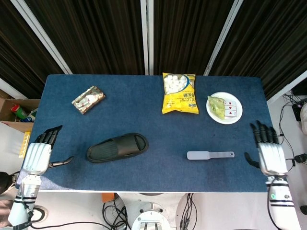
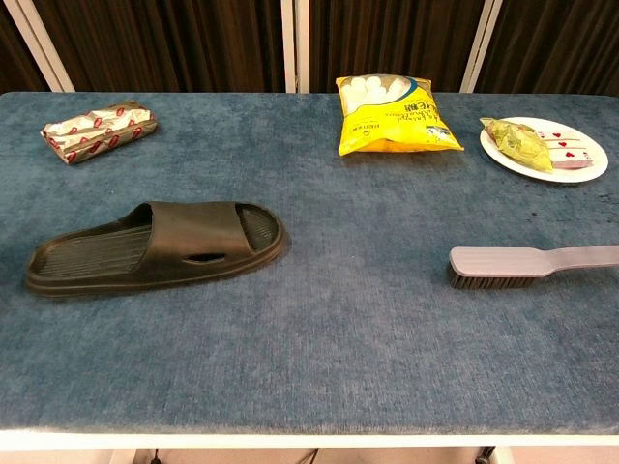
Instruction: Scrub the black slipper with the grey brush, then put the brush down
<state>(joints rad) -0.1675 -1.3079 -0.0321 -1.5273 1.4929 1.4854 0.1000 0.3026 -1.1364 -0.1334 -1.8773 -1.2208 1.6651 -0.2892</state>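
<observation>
Both of your hands hang empty with fingers apart, left hand (image 1: 36, 156) and right hand (image 1: 269, 152); grey brush (image 1: 210, 155) lies on the table (image 1: 144, 103) beside black slipper (image 1: 117, 147).

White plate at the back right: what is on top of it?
On the white plate lie a green packet and playing cards showing red hearts. The packet overlaps the cards' edge; whatever lies beneath them is covered.
</observation>
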